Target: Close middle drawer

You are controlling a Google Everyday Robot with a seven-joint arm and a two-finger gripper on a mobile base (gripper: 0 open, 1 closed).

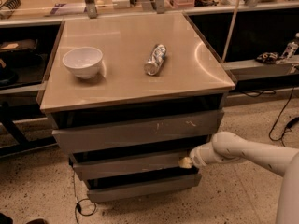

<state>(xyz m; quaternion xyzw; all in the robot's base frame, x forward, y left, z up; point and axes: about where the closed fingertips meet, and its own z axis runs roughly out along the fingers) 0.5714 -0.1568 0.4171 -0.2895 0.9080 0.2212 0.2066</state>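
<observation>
The middle drawer [131, 165] is a wide grey drawer with a plain front, under the scratched top drawer front [140, 130]. It stands out only a little from the cabinet, with a dark gap above it. My gripper [186, 162] is at the end of the white arm that comes in from the right. Its tip touches the right end of the middle drawer's front.
A white bowl [82, 62] and a crushed silver can [155, 59] lie on the cabinet top [126, 83]. The bottom drawer [145, 186] sits below. A cable [77, 204] lies on the speckled floor at the front left. Dark shelving runs behind and to both sides.
</observation>
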